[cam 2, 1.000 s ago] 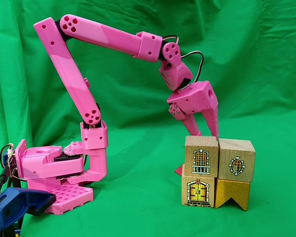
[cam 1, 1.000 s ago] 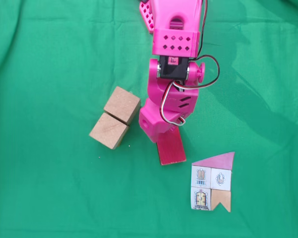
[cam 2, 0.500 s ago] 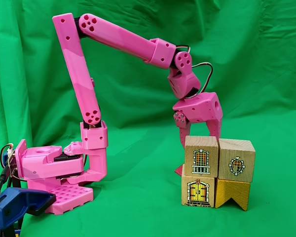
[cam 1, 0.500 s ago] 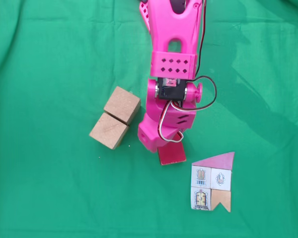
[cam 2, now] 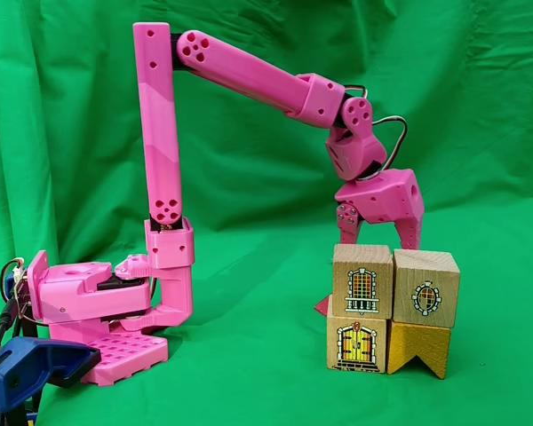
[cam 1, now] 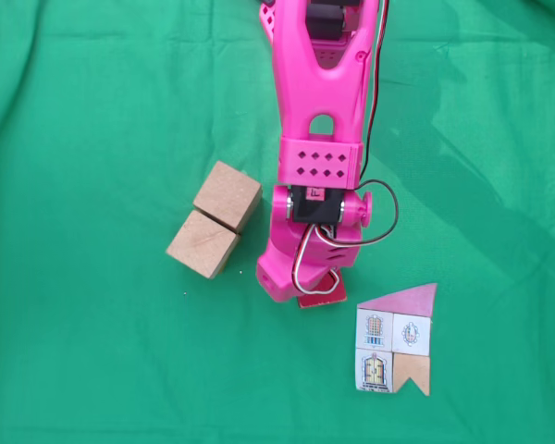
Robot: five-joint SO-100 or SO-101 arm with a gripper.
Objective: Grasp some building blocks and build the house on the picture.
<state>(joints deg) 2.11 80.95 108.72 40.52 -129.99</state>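
Both fixed views are bright and evenly lit, colours saturated. Seen from above, the pink plastic arm [cam 1: 319, 102] casts a soft shadow rightward across the wrinkled green cloth [cam 1: 92, 351], so light probably comes from the left. Focus is sharp; no glare or edge distortion.

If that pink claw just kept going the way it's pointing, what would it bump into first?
The gripper points down, and in the top-down fixed view it sits over the red block on the green cloth. So it would probably meet that block first. The arm hides most of the block, so the line-up is uncertain.
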